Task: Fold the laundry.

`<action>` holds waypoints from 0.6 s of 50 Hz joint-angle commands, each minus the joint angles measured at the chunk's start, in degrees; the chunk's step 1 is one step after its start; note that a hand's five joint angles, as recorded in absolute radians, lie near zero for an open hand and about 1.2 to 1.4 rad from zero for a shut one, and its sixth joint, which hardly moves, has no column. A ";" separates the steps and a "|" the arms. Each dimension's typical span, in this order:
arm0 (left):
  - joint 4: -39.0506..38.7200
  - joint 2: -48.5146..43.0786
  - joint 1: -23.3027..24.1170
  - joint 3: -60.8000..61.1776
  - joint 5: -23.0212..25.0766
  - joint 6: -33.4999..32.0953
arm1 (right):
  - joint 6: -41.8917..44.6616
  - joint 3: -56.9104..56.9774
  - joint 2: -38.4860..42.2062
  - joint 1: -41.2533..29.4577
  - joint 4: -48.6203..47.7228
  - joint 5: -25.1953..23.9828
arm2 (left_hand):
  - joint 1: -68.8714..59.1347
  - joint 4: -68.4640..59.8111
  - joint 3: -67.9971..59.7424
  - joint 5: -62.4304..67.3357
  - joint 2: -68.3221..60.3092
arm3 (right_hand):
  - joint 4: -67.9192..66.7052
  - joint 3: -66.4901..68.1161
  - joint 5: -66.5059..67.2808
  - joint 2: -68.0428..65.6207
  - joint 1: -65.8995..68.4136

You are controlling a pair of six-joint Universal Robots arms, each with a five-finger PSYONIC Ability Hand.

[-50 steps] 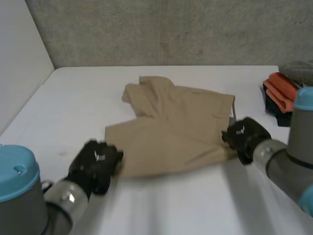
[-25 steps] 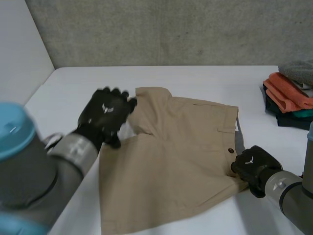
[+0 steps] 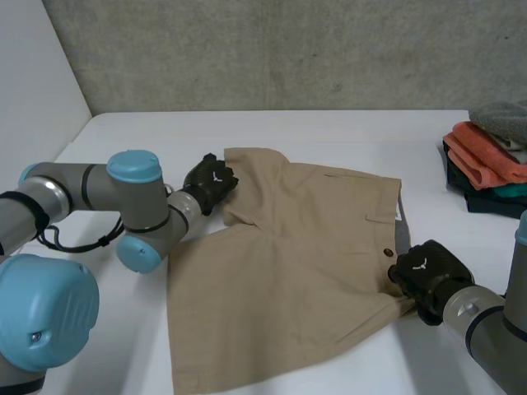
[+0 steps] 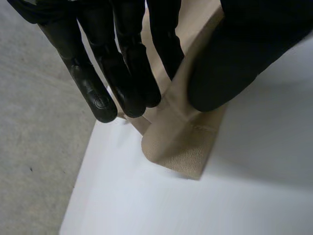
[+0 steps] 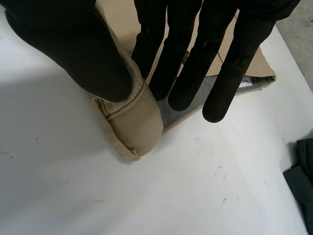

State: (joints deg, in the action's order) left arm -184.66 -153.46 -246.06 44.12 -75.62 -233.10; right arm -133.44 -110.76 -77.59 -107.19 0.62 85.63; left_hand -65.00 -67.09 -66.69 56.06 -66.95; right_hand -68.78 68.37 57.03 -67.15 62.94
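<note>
Because each hand holds one corner, the tan shorts (image 3: 288, 263) lie spread out in the middle of the white table (image 3: 329, 132), ready for a fold, I think. The left hand (image 3: 210, 181), at ten o'clock on the cloth, pinches a hem corner between thumb and fingers. The right hand (image 3: 424, 276), at four o'clock, pinches the waist corner the same way. A pile of folded clothes (image 3: 490, 160) sits at two o'clock, well apart. Behind is a grey wall (image 3: 288, 49).

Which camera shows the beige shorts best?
The head view: the beige cloth shorts lie spread out on the white table. The left wrist view gives a hem corner pinched by the left hand; the right wrist view a waistband end pinched by the right hand.
</note>
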 commanded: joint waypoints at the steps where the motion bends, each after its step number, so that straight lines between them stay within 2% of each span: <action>1: 0.01 9.48 0.85 8.78 -10.85 4.58 | -0.42 0.10 -0.01 -0.03 -0.36 0.06 | -15.00 -12.91 -13.31 13.94 -13.05 | -11.22 11.63 12.97 -12.85 17.06; 5: -0.52 14.59 0.67 14.85 -13.32 8.27 | -0.50 -0.07 -0.01 -0.12 -0.36 -0.02 | -15.00 -12.91 -13.31 13.94 -13.05 | -11.22 11.63 12.97 -12.85 17.06; 13: -0.79 15.91 1.02 23.47 -15.07 9.42 | -0.59 -0.25 -0.10 -0.12 -0.27 -0.02 | -15.00 -12.91 -13.31 13.94 -13.05 | -11.22 11.63 12.97 -12.85 17.06; 19: -0.88 17.40 1.20 24.26 -18.51 11.78 | -2.26 0.02 -0.10 -0.30 -0.27 0.06 | 21.62 23.70 23.30 -22.67 23.56 | -11.22 11.63 12.97 -12.85 17.06; 21: -0.79 19.77 1.29 24.79 -18.51 14.06 | -3.48 0.28 -0.19 -0.21 -0.27 -0.02 | 24.67 26.76 26.35 -25.72 26.62 | -11.22 11.63 12.97 -12.85 17.06; 26: 0.09 29.15 1.46 28.47 -18.42 25.82 | -4.37 0.46 -0.71 0.05 -0.27 -0.20 | 30.55 32.64 32.24 -31.61 32.50 | -11.22 11.63 12.97 -12.85 17.06; 30: 2.99 36.90 1.37 34.00 -17.98 32.08 | -6.04 1.07 -0.98 0.05 -0.27 -0.11 | 33.42 35.51 35.10 -34.48 35.37 | -11.22 11.63 12.97 -12.85 17.06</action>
State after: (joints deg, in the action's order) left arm -184.74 -127.31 -244.65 71.68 -94.16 -211.12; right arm -137.64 -110.31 -78.10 -107.22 0.37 85.50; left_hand -31.88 -31.34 -31.85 21.17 -31.49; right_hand -68.78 68.37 57.30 -67.15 62.93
